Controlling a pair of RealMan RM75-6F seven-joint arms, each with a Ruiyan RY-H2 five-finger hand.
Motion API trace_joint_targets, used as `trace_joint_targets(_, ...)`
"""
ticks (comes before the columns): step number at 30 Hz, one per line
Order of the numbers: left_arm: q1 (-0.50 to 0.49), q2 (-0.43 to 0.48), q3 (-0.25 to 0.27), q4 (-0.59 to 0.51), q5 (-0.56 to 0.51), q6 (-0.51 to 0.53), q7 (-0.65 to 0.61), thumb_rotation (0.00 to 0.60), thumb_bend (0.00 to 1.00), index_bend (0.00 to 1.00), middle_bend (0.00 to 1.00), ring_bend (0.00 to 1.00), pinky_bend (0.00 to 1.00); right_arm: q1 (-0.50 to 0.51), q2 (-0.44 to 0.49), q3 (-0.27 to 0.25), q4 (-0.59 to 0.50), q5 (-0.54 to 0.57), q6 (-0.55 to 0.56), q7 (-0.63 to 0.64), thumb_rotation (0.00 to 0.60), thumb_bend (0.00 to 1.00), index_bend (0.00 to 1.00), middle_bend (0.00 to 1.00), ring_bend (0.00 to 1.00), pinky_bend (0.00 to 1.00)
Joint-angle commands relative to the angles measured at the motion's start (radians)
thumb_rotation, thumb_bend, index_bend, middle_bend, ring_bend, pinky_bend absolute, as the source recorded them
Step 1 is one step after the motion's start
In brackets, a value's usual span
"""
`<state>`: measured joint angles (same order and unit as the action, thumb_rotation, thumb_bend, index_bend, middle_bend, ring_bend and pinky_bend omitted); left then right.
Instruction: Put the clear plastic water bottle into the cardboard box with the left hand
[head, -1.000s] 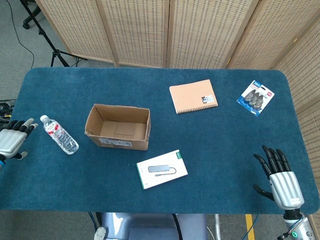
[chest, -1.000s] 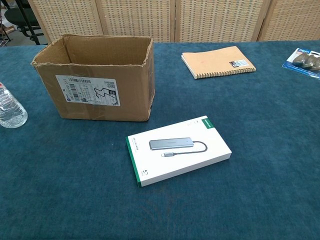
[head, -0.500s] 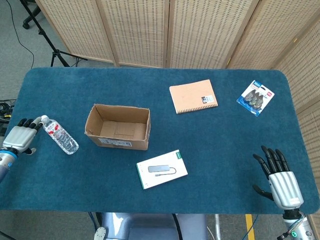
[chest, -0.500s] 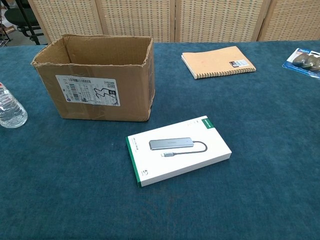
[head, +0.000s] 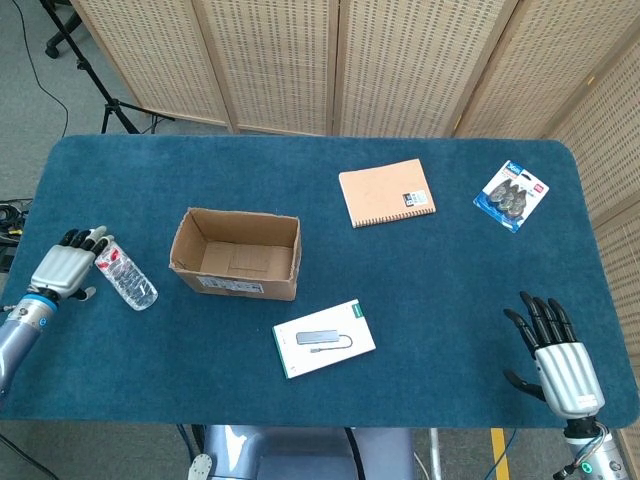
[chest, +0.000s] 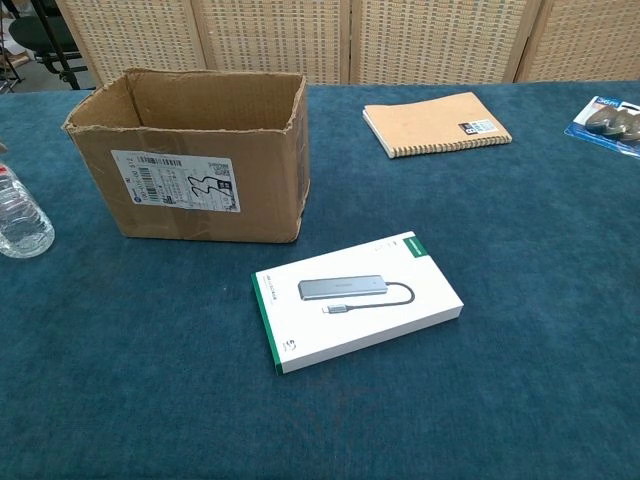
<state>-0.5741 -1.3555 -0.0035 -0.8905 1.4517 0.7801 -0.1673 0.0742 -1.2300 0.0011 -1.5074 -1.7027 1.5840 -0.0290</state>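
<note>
The clear plastic water bottle (head: 128, 280) lies on the blue table left of the open cardboard box (head: 237, 253). My left hand (head: 67, 268) is at the bottle's cap end, its fingertips against the neck, the fingers not wrapped around it. In the chest view the box (chest: 190, 155) stands upright, only the bottle's base (chest: 22, 218) shows at the left edge, and neither hand shows. My right hand (head: 555, 360) hovers over the table's near right corner with its fingers spread and holds nothing.
A white boxed USB hub (head: 323, 338) lies in front of the box. A tan spiral notebook (head: 386, 192) and a blister pack (head: 512, 195) lie at the far right. Wicker screens stand behind the table.
My left hand has moved right from the table's left edge until its fingertips reached the bottle's cap end. The bottle shifted slightly. The right hand has stayed put.
</note>
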Motion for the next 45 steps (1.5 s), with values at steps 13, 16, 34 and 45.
trace_joint_targets(13,-0.026,-0.016,0.023,-0.007,-0.004,-0.052,0.034,0.6,0.25,0.09,0.0,0.0,0.0,-0.003,0.001,0.004,0.003,-0.004,0.018,0.013,0.6,0.1,0.16,0.0,0.0,0.0)
trace_joint_targets(16,-0.025,-0.022,0.022,-0.002,-0.011,-0.051,0.047,0.6,0.25,0.11,0.0,0.0,0.0,-0.003,0.001,0.003,0.004,-0.006,0.019,0.013,0.6,0.1,0.16,0.0,0.0,0.0)
trace_joint_targets(34,-0.004,-0.081,0.021,0.057,0.007,0.052,0.08,0.6,0.63,0.73,0.48,0.3,0.36,-0.006,-0.003,0.006,0.009,-0.015,0.04,0.024,0.6,0.1,0.18,0.0,0.0,0.0)
trace_joint_targets(45,-0.006,-0.056,-0.01,0.017,0.0,0.108,0.06,0.6,0.63,0.76,0.51,0.32,0.38,-0.006,-0.003,0.006,0.011,-0.014,0.04,0.028,0.6,0.1,0.18,0.0,0.0,0.0)
